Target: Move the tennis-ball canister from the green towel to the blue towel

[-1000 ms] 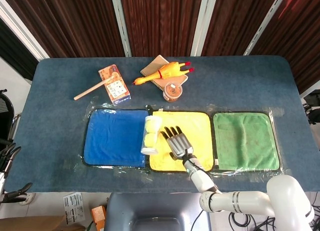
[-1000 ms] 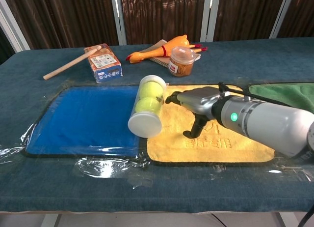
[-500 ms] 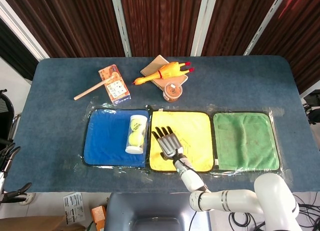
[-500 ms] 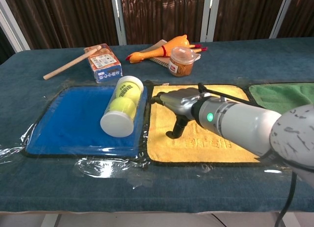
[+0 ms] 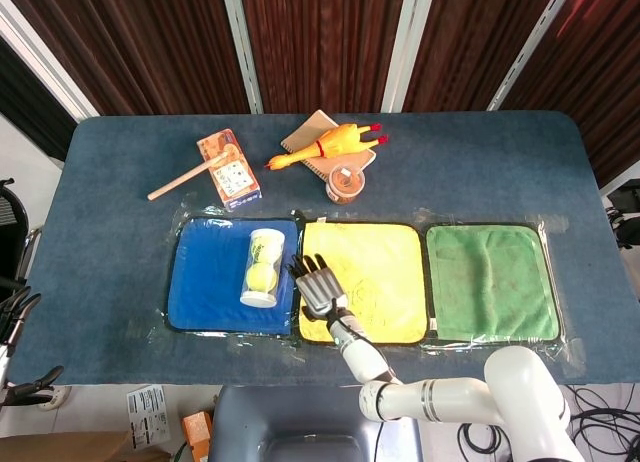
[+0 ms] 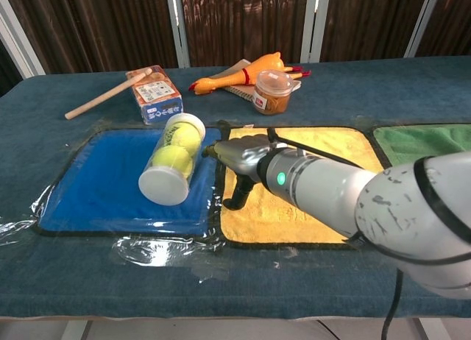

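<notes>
The clear tennis-ball canister (image 5: 261,269) (image 6: 173,167) lies on its side on the right part of the blue towel (image 5: 205,282) (image 6: 88,185), white lid toward me. My right hand (image 5: 318,284) (image 6: 239,154) is open, fingers spread flat, over the left edge of the yellow towel (image 5: 385,267) (image 6: 316,207). Its fingertips reach toward the canister's right side; I cannot tell whether they touch it. The green towel (image 5: 490,282) (image 6: 427,141) at the right has nothing on it. My left hand appears only at the left edge of the head view.
Behind the towels lie a rubber chicken (image 5: 320,147) on a notebook, a small lidded jar (image 5: 346,182) (image 6: 272,92), a patterned box (image 5: 228,167) (image 6: 154,95) and a wooden stick (image 5: 180,180). Clear plastic film (image 6: 162,248) surrounds the towels.
The canister has rolled left from the blue-yellow border onto the blue towel. My right hand has followed it leftward across the yellow towel, staying open.
</notes>
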